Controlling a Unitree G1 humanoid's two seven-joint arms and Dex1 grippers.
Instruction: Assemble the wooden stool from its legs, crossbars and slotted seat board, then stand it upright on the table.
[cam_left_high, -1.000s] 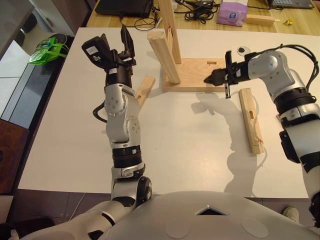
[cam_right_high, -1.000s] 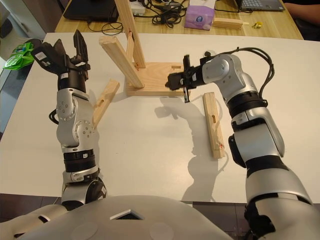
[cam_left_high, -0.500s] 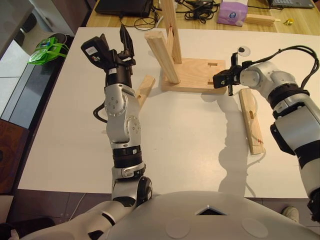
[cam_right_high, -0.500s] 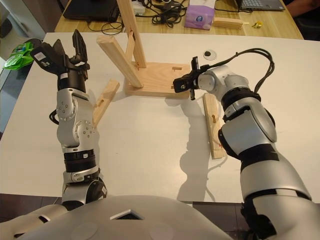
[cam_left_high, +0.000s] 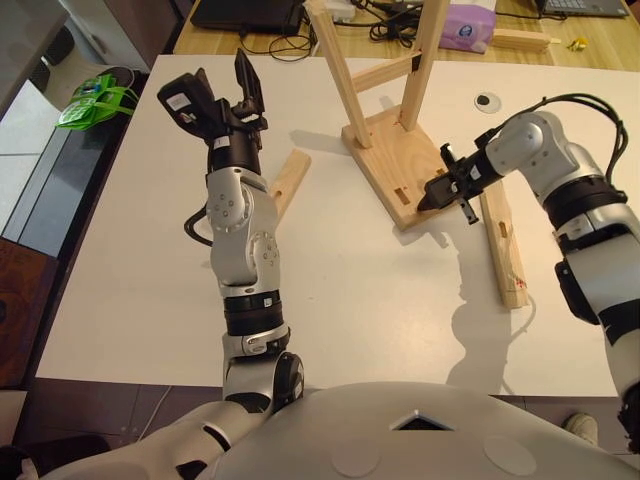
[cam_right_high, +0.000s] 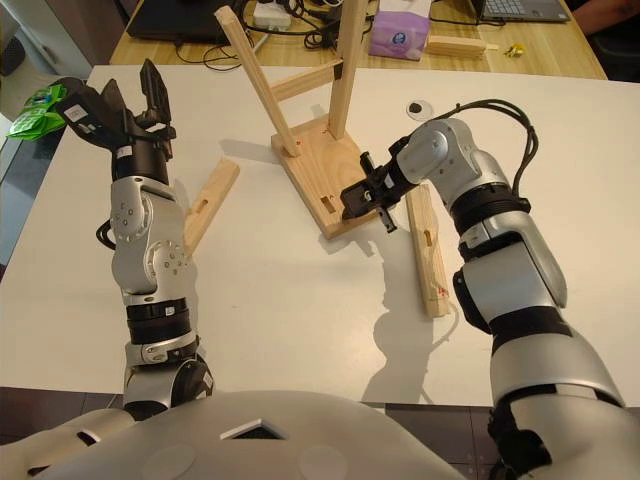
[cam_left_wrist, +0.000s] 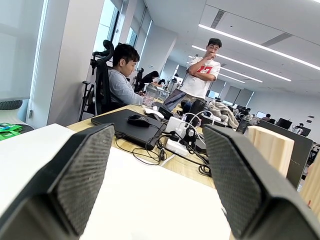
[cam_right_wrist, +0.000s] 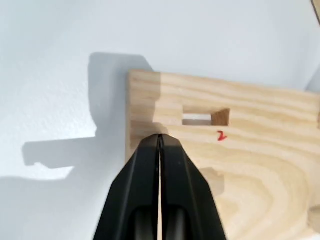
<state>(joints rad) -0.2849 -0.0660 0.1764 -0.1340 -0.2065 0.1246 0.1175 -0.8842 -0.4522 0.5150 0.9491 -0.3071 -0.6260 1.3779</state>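
Board (cam_left_high: 400, 172) of seat looks rigid and top-heavy; grip its edge beside the right gripper (cam_left_high: 433, 193), pressed together, left gripper (cam_left_high: 216, 86) spread.

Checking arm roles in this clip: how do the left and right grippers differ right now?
The left gripper is open; the right gripper is shut. The left is raised clear of the table, pointing up and away; the right is low, tips at the seat board corner beside an empty slot. Both hold nothing.
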